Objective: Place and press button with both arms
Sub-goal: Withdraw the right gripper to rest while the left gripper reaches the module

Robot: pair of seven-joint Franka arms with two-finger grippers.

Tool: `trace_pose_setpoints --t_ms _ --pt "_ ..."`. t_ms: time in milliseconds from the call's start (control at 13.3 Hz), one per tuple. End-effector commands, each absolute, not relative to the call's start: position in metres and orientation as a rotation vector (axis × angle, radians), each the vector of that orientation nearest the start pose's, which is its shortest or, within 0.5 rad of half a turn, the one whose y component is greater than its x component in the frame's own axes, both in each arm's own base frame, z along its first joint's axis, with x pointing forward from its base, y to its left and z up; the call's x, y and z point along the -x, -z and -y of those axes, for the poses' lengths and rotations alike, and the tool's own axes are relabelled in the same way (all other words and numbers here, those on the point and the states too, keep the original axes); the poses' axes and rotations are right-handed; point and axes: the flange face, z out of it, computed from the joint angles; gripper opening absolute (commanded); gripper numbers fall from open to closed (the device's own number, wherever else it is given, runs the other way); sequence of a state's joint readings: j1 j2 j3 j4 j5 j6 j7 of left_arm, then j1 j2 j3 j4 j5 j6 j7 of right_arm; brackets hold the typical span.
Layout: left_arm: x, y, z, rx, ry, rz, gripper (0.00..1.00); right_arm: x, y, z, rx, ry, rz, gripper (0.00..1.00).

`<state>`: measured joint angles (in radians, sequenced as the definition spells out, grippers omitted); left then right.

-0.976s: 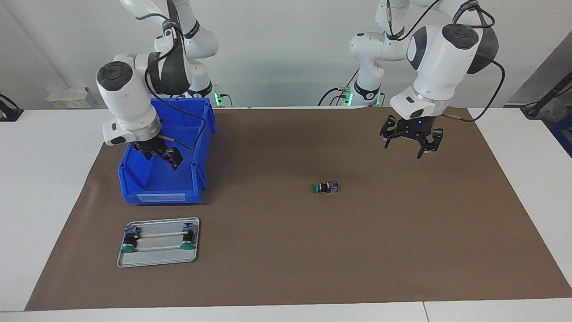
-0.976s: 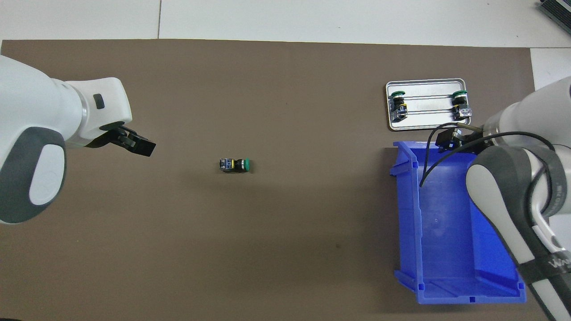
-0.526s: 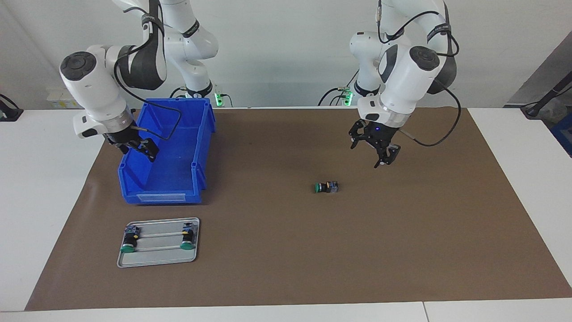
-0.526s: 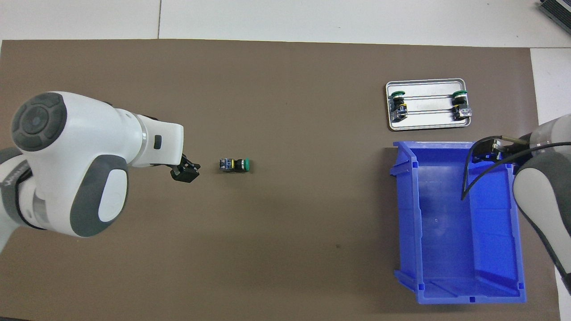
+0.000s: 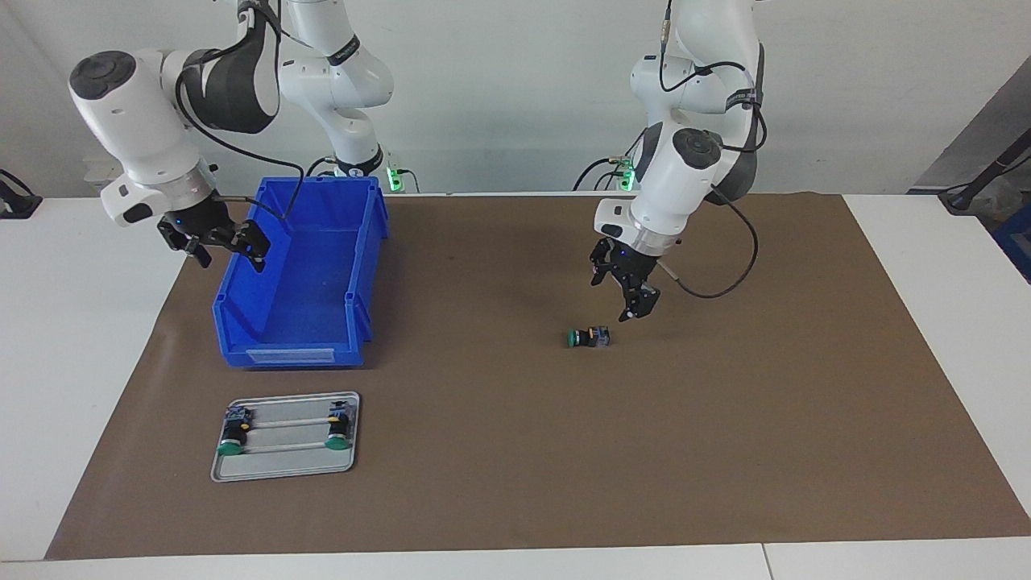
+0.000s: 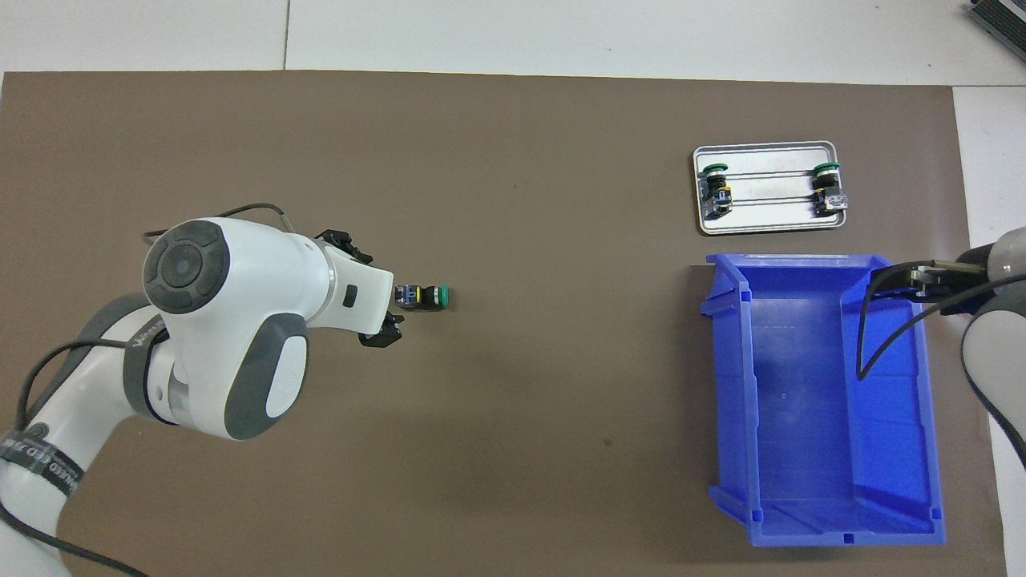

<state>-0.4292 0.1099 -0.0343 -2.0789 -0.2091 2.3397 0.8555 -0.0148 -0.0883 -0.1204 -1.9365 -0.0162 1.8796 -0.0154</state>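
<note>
Brown mat on white table, grey wall

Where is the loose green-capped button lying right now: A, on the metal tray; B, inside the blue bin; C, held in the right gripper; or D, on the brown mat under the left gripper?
D: the button lies on its side on the brown mat, with the left gripper open just above it, apart from the blue bin and the metal tray.
</note>
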Motion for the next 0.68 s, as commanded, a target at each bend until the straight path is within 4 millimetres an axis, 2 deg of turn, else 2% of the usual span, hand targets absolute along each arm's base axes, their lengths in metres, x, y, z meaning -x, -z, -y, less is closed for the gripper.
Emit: trace_pose_setpoints --t_ms 0,150,300,451,601 --pt "-0.519 -0.355 0.283 2.669 0.312 -1.864 0.97 -0.536 -0.559 0.071 3.146 0.032 -0.121 0.99" --pt "-0.525 -0.344 0.292 2.665 0.283 -1.876 0.97 -0.545 -0.584 0.071 3.181 0.026 -0.103 0.99" --pt "-0.528 -0.341 0.302 2.649 0.280 -1.894 0.97 -0.552 -0.610 0.048 3.226 0.021 -0.022 0.99" --pt "-0.529 -0.341 0.305 2.637 0.280 -1.902 0.98 -0.553 -0.630 0.045 3.208 0.048 -0.026 0.99" --pt "-0.531 -0.333 0.306 2.601 0.252 -1.918 0.98 -0.551 -0.650 0.037 3.204 0.054 -0.021 0.99"
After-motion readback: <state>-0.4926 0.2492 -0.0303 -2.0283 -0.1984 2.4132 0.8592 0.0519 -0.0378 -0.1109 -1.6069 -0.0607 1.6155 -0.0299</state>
